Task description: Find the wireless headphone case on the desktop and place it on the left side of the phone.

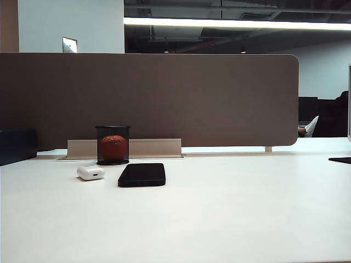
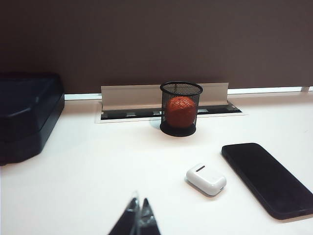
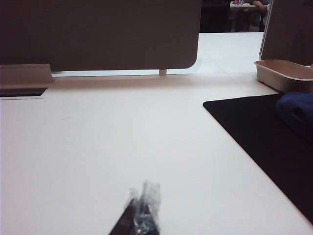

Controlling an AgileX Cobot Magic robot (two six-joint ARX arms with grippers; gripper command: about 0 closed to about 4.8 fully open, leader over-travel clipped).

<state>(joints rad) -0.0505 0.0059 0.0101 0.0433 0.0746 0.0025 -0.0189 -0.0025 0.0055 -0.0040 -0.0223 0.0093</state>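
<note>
The small white wireless headphone case (image 1: 90,172) (image 2: 206,179) lies on the white desktop (image 1: 219,208), just left of the flat black phone (image 1: 142,175) (image 2: 268,177). The two are close but apart. Neither arm shows in the exterior view. In the left wrist view my left gripper (image 2: 140,204) is held well above bare desktop, short of the case, its tips pressed together and empty. In the right wrist view my right gripper (image 3: 143,196) is shut with nothing in it, over bare desktop far from the case and phone.
A black mesh cup with an orange ball (image 1: 113,145) stands behind the case. The brown partition (image 1: 148,98) runs along the back. A dark box (image 2: 24,115) sits at the far left. A black mat (image 3: 264,137), a beige tray (image 3: 283,73) and a blue object (image 3: 296,110) lie at the right.
</note>
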